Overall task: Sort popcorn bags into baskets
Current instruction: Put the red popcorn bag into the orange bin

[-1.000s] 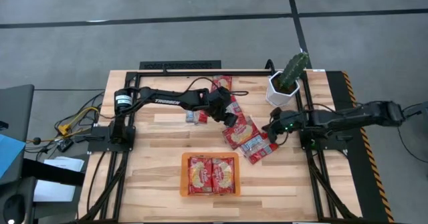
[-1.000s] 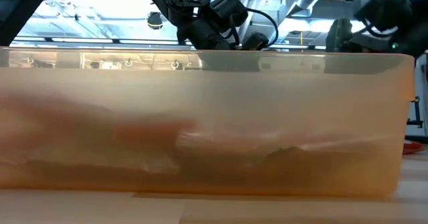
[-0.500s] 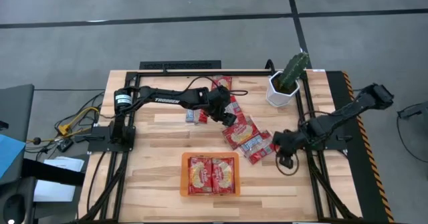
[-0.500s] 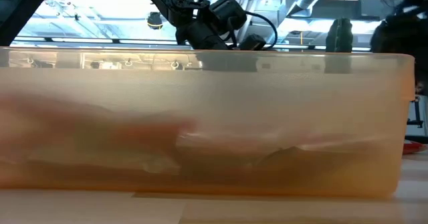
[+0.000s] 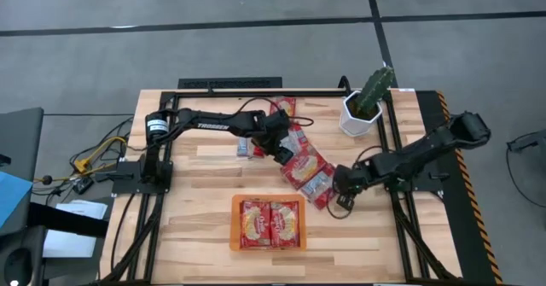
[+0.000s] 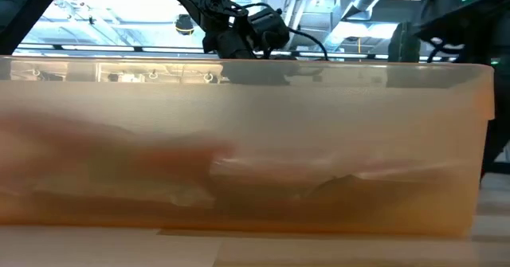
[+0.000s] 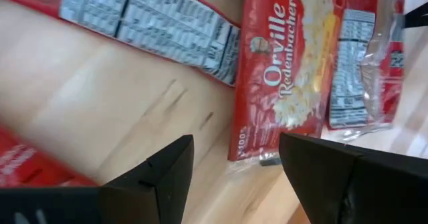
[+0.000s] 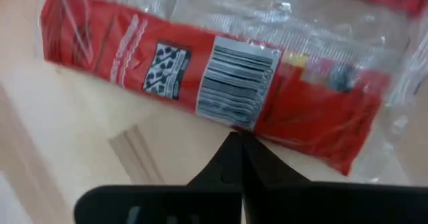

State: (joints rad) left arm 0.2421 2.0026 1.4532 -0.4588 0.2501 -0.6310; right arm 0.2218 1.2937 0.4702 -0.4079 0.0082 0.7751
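Several red popcorn bags lie flat in a loose cluster (image 5: 303, 162) on the wooden table. Two more lie side by side in the orange tray (image 5: 235, 226). My left gripper (image 5: 280, 149) is open and hangs over the cluster's left part. In the left wrist view it (image 7: 234, 157) frames bare wood and the corner of a red and yellow bag (image 7: 284, 83). My right gripper (image 5: 339, 190) is shut and low at the right end of the nearest bag (image 5: 321, 185). The right wrist view shows that bag's barcode side (image 8: 234, 83). My right gripper comes in slanting low from the table's right, and its shut fingertips (image 8: 235, 150) stand at the long edge of the red bag just below the barcode (image 8: 237, 120). The bag lies flat on the table. Whether the tips touch it, I cannot tell.
A white pot with a cactus (image 5: 363, 107) stands at the far right of the table. The orange tray's near wall (image 6: 239, 139) fills the low view and hides the bags behind it. Bare wood lies left of the tray and along the near edge.
My right arm has moved toward the near edge and down to the nearest loose bag. My left gripper has drifted slightly toward the far left over the cluster.
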